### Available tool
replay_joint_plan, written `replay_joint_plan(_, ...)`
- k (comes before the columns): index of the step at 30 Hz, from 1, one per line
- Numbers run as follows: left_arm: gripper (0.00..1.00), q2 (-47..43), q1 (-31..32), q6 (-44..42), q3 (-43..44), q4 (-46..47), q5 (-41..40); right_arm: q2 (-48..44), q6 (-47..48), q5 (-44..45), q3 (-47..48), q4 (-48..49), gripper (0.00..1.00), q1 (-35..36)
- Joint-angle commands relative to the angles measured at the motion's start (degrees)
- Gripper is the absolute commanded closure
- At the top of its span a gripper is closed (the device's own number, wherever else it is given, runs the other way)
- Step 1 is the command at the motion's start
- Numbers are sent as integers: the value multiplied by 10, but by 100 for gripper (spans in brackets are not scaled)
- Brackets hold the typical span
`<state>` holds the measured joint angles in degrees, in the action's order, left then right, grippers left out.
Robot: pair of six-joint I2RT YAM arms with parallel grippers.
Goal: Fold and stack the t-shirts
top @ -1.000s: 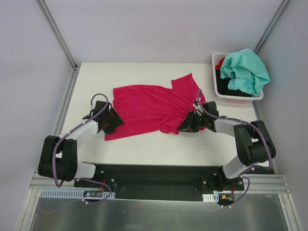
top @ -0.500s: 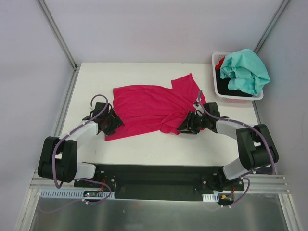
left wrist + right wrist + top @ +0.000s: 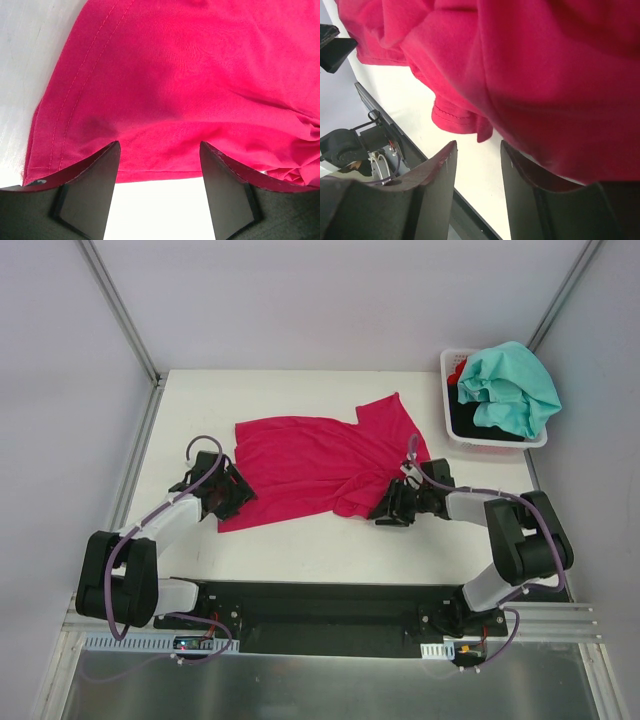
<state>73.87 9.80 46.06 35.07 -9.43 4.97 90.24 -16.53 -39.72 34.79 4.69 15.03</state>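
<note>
A magenta-pink t-shirt [image 3: 315,462] lies spread and rumpled across the middle of the white table [image 3: 300,550]. My left gripper [image 3: 237,502] stands open at its near-left hem; in the left wrist view the hem [image 3: 160,172] lies just past the fingertips with bare table between them. My right gripper [image 3: 380,508] is open at the shirt's near-right bunched corner; in the right wrist view the folded cloth [image 3: 457,117] sits just beyond the fingertips, nothing gripped. A teal-mint t-shirt [image 3: 512,385] drapes over the basket, with black [image 3: 470,422] and red [image 3: 458,370] cloth under it.
The white plastic basket [image 3: 450,430] stands at the table's far right corner. Metal frame posts [image 3: 120,310] rise at the back corners. The black base rail [image 3: 330,605] runs along the near edge.
The right gripper has opened and come down at the shirt's near-right corner, shifting slightly toward the near side. The left arm and shirt are unmoved.
</note>
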Motion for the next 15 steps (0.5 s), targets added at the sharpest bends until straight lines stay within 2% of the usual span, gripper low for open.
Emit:
replay_joint_plan(1,36,-5,4,-3,4,-9,-16,28,4,1,13,37,57,0)
replay_joint_plan(6,36,2,4,-7,11,-9,-19,63,-5,-5,50,48,58,3)
replay_joint_plan(11,36,11,4,-10,16,-8,-19,84,-15,-10,67,60,64,7)
replay_joint_plan(15,36,13,4,-7,16,-9,-17,86,-19,-13,67,65,82,10)
